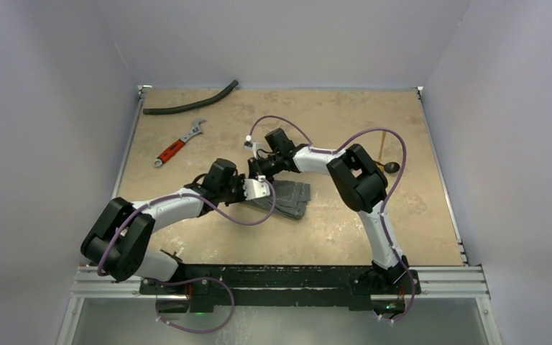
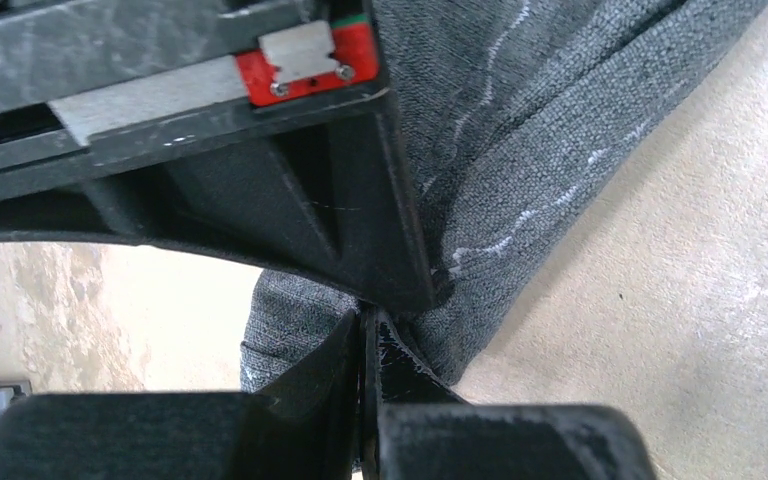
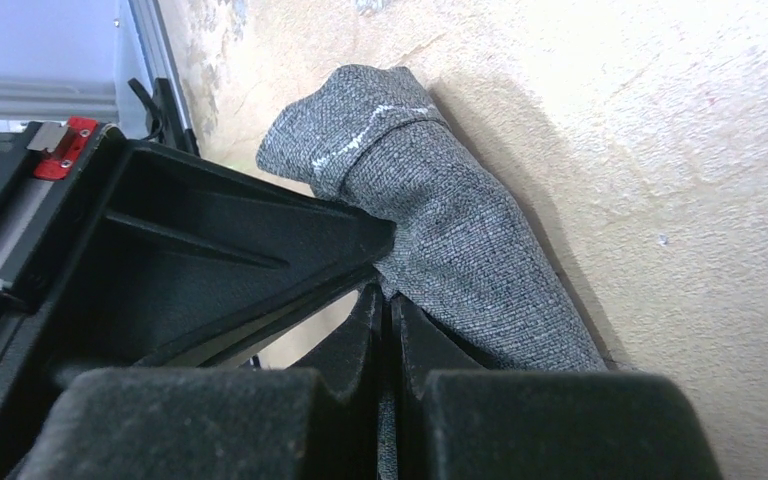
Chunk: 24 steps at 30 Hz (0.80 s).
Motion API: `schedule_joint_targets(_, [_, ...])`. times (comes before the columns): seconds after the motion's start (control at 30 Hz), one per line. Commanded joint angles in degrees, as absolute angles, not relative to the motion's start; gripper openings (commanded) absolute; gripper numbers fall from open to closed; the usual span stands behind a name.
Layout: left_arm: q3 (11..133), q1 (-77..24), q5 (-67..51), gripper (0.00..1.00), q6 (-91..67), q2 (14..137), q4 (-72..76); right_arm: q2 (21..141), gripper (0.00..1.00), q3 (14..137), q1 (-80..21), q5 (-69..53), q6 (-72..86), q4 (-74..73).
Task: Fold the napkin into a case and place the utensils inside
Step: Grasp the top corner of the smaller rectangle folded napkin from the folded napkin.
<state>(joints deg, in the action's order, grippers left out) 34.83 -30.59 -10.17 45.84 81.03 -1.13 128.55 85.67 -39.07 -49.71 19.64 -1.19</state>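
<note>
Two tight pinches on napkin at mid-table, by left gripper and right gripper, side by side at its left end, likely for folding it over. Utensils well apart on the right, saved for later.

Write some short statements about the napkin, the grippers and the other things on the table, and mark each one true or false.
1. The left gripper and the right gripper are both shut on the napkin. True.
2. The utensils lie inside the napkin. False: they lie on the bare table, to the right of the napkin and apart from it.
3. The wrench rests on top of the napkin. False: it lies on the table to the far left of the napkin, not touching it.
4. The hose lies near the far left corner of the table. True.
</note>
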Motion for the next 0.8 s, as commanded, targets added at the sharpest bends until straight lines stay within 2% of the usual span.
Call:
schedule_joint_targets(0.0, [32.46,-30.94,-9.1,0.0,51.42,82.27,-0.88,126.99,0.06,84.71,-38.32,-54.44,19.76,1.05])
schedule_joint_targets(0.23, [30.54,-30.88,-7.61,0.0,56.54,84.26,-0.87,122.9,0.41,81.63,-36.46,-56.11,20.05,4.19])
schedule_joint_targets(0.3, [30.61,-30.81,-7.15,0.0,57.26,84.33,-1.14,120.74,0.48,79.52,-35.17,-56.41,21.15,6.13])
schedule_joint_targets(0.47, [31.39,-29.24,-8.27,0.0,55.95,84.98,-1.93,111.34,0.56,71.8,-31.28,-52.77,20.31,8.12])
schedule_joint_targets(0.57, [31.92,-27.91,-10.19,0.0,54.73,84.85,-3.61,103.61,0.62,64.6,-29.24,-43.12,16.61,9.58])
schedule_joint_targets(0.67, [31.74,-27.25,-11.06,0.0,54.06,84.4,-3.97,94.12,0.69,53.33,-29.04,-33.45,11.45,18.98])
schedule_joint_targets(0.7, [31.59,-27.17,-11.01,0.0,53.82,84.26,-3.85,90.69,0.92,49.35,-29.01,-30.63,9.87,23.85])
schedule_joint_targets(0.73, [31.73,-27.05,-10.89,0.0,53.21,84.21,-3.75,87.32,0.98,46.18,-29.11,-27.65,7.83,27.55])
schedule_joint_targets(0.77, [32.01,-26.76,-11.18,0.0,52.77,84.24,-4.01,84.64,0.99,43.3,-29.26,-26.72,5.81,30.27])
